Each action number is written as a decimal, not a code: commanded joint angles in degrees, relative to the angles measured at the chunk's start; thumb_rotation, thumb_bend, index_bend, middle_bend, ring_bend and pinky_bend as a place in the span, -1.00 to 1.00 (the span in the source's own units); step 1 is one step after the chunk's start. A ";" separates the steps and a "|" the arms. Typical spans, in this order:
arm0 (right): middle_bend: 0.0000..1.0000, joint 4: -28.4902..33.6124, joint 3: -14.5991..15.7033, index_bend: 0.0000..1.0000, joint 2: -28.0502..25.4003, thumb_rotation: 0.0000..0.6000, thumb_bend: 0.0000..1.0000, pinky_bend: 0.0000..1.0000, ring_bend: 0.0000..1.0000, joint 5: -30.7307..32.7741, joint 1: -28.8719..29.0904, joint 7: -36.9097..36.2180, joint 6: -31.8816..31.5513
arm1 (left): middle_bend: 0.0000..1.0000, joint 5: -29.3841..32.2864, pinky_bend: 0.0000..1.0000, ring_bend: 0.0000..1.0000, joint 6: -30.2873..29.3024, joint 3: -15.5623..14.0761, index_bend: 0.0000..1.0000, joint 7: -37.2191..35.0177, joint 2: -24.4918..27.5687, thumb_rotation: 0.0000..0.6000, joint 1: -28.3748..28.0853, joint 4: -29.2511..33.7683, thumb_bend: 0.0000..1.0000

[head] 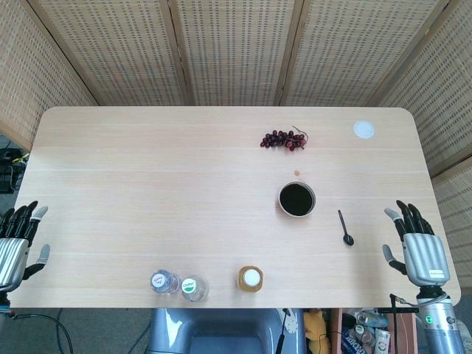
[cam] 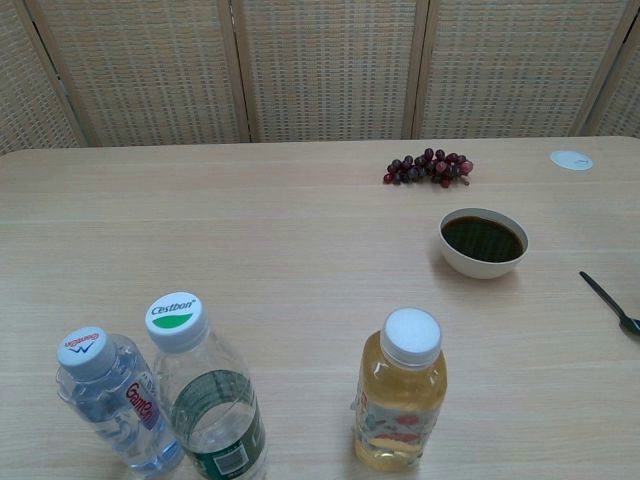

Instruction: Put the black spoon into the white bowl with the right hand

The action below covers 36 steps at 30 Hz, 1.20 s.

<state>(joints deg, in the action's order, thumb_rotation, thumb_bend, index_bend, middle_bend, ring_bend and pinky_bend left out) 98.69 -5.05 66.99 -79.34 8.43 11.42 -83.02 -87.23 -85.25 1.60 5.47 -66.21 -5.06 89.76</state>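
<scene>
The black spoon (head: 345,227) lies flat on the table right of the white bowl (head: 296,199), its scoop end toward the front edge. The chest view shows the spoon (cam: 610,303) at the right border and the bowl (cam: 483,242) with a dark inside. My right hand (head: 417,241) hovers at the table's right front edge, fingers spread, holding nothing, a short way right of the spoon. My left hand (head: 16,240) hovers at the left front edge, fingers apart and empty. Neither hand appears in the chest view.
A bunch of dark grapes (head: 285,139) lies behind the bowl. A small white disc (head: 363,130) sits at the back right. Along the front edge stand two clear water bottles (head: 179,284) and a bottle of yellow drink (head: 251,279). Woven screens stand behind the table.
</scene>
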 commanded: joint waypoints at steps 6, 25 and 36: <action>-0.70 -0.85 -0.49 -0.64 0.78 1.00 0.04 -0.51 -0.86 -0.62 -0.22 -0.83 -0.69 | -1.00 -0.23 -1.00 -1.00 -0.27 -0.11 -0.94 -0.39 0.02 1.00 0.06 -0.04 -0.03; 0.83 0.53 -2.65 -0.46 -4.61 1.00 0.27 0.97 0.89 9.28 8.25 -3.92 20.00 | -1.00 0.01 -1.00 -1.00 -0.80 -0.35 -0.94 -0.58 0.59 1.00 0.66 0.31 -0.03; 0.90 -4.62 -0.69 -0.43 -2.18 1.00 0.39 1.00 0.94 15.07 16.40 -2.52 36.52 | -1.00 1.01 -1.00 -1.00 0.28 -0.17 -0.94 -0.99 1.11 1.00 0.40 0.06 -0.03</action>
<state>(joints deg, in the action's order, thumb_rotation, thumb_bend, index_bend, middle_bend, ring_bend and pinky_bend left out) 95.23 -6.34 63.99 -65.54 23.54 8.20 -48.05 -86.22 -84.97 1.43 4.49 -65.10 -4.65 89.83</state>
